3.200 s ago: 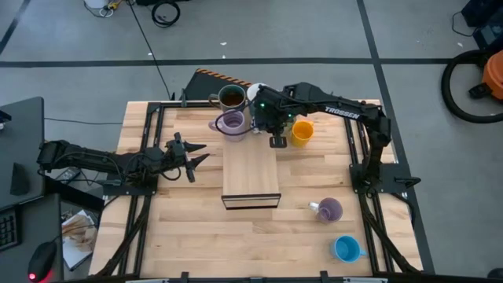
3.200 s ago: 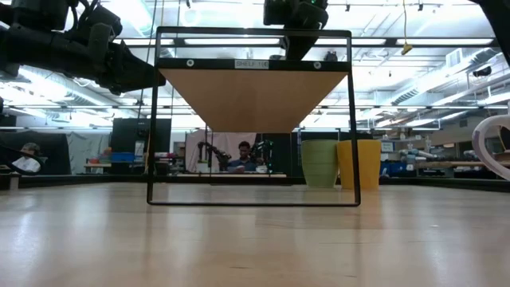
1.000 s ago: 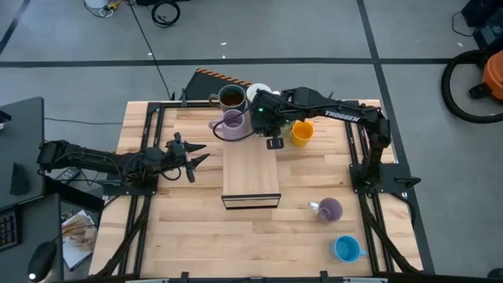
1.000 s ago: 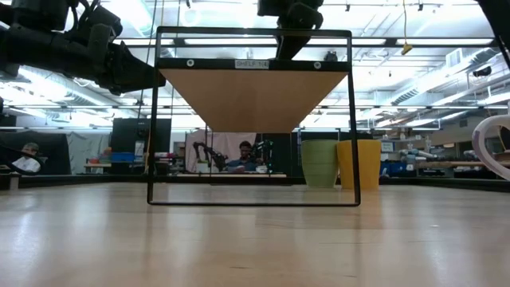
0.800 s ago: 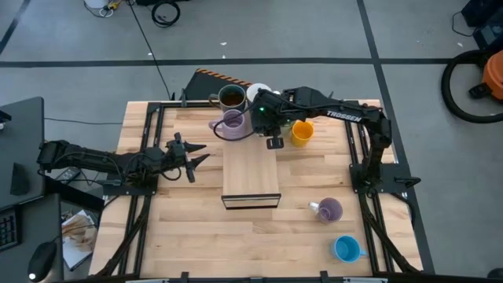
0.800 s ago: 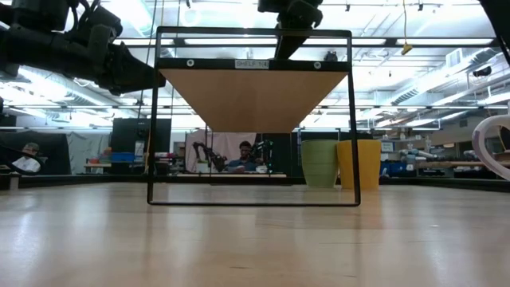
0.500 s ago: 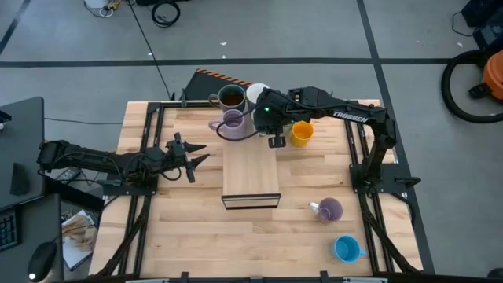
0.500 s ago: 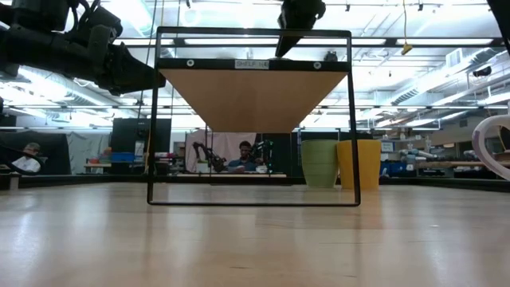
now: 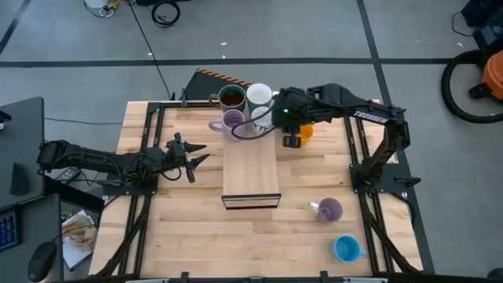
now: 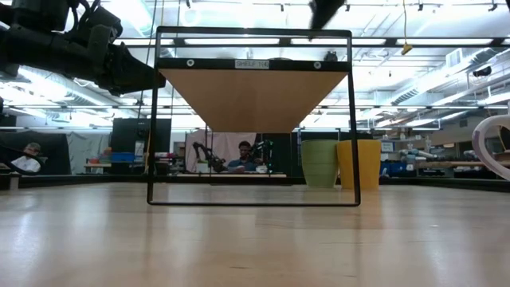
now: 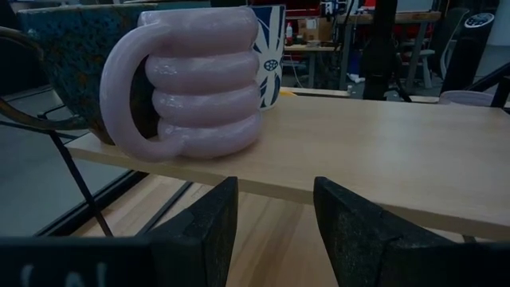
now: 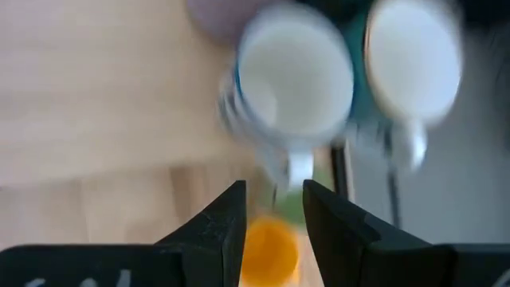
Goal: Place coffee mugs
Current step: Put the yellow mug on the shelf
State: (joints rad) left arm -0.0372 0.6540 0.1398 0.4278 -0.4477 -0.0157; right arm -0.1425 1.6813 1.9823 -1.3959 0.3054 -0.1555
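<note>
Left gripper (image 9: 198, 154) is waiting, part-open and empty, beside the wooden shelf (image 9: 251, 177). Farther back, right gripper (image 9: 291, 141), narrowly parted and empty, is swinging off the shelved white ceramic mug (image 11: 268, 48) toward the orange mug (image 12: 271, 245); that placement looks finished.

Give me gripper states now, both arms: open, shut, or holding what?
Left gripper: open, holding nothing, hovering beside the shelf.
Right gripper: open, holding nothing, above the mugs at the shelf's far end.

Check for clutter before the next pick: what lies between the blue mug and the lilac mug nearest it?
Nothing; the high view shows bare table between blue mug and lilac mug.
</note>
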